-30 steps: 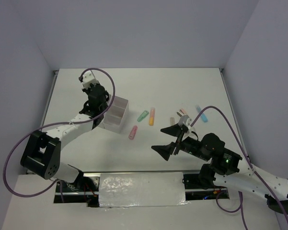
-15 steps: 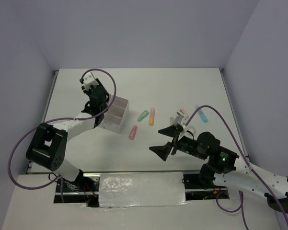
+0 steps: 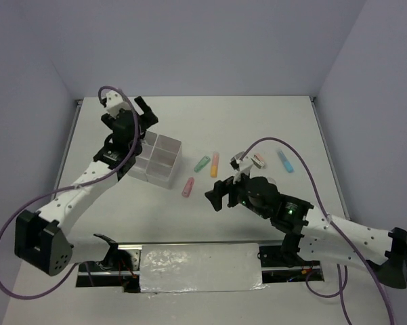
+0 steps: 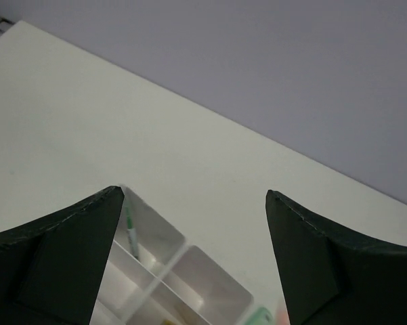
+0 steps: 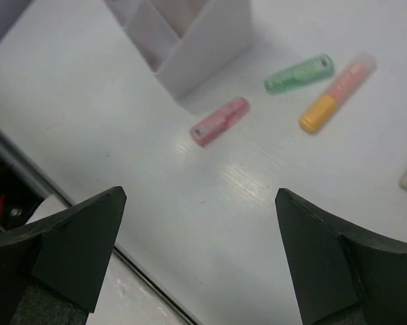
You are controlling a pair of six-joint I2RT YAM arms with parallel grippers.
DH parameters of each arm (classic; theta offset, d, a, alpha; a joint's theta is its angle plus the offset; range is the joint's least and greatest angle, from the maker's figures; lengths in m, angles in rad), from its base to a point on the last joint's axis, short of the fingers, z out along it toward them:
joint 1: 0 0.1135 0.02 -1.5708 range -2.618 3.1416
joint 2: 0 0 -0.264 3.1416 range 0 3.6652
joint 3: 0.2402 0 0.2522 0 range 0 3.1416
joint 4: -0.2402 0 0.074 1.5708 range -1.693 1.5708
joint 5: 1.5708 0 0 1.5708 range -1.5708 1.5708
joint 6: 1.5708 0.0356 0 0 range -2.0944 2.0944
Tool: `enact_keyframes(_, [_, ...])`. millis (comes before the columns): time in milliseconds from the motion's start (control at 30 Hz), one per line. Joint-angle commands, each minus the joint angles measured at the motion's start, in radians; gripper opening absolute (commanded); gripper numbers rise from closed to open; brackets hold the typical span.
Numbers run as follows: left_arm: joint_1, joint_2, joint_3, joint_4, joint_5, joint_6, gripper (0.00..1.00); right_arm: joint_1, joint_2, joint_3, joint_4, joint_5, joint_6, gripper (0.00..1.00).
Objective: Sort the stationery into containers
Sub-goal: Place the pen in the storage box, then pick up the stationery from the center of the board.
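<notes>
Pink marker [image 5: 220, 121] just ahead of right claw [image 5: 200, 195]

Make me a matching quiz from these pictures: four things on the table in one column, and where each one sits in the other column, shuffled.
1. pink stubby marker
2. green stubby marker
3. blue stubby marker
4. translucent six-compartment plastic box

A. farthest right
B. farthest left
C. marker nearest the table's near edge
D. just left of the orange-yellow stubby marker

Pairs: 1-C, 2-D, 3-A, 4-B.
</notes>
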Motion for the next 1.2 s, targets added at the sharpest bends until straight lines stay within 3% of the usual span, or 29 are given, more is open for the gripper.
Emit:
enact_keyframes(0, [-0.072, -0.097, 0.104, -0.297, 0.074, -0.052, 0.99, -0.024, 0.064, 0.076, -0.086, 0.193, 0.157, 1.00])
enact_keyframes(133, [-0.193, -0.193, 0.134, -0.582, 0.096, -0.092, 0.99, -0.128, 0.197, 0.129, -0.177, 0.159, 0.339, 1.00])
enact_keyframes(233, [-0.233, -0.294, 0.122, -0.711, 0.119, -0.112, 0.99, -0.128, 0.352, 0.208, -0.247, 0.168, 0.439, 1.00])
enact_keyframes(400, [-0.238, -0.443, 0.098, -0.895, 0.199, 0.014, 0.99, -0.075, 0.629, 0.389, -0.309, 0.190, 0.548, 1.00])
enact_keyframes(500, [-0.236, -0.534, 0.000, -0.879, 0.151, 0.083, 0.99, -0.054, 0.784, 0.508, -0.384, 0.240, 0.606, 1.00])
enact_keyframes(600, [-0.236, -0.610, -0.062, -0.880, 0.065, 0.059, 0.99, -0.048, 0.916, 0.611, -0.389, 0.231, 0.614, 0.96])
enact_keyframes(800, [-0.229, -0.653, -0.071, -0.869, 0.025, 0.045, 0.99, -0.025, 1.116, 0.726, -0.406, 0.227, 0.623, 0.85])
enact_keyframes(967, [-0.229, -0.607, -0.067, -0.871, 0.056, 0.062, 0.99, -0.019, 1.184, 0.737, -0.375, 0.228, 0.634, 0.81])
enact_keyframes(1167, [-0.222, -0.610, -0.068, -0.862, 0.065, 0.072, 0.99, -0.019, 1.218, 0.719, -0.377, 0.245, 0.657, 0.60])
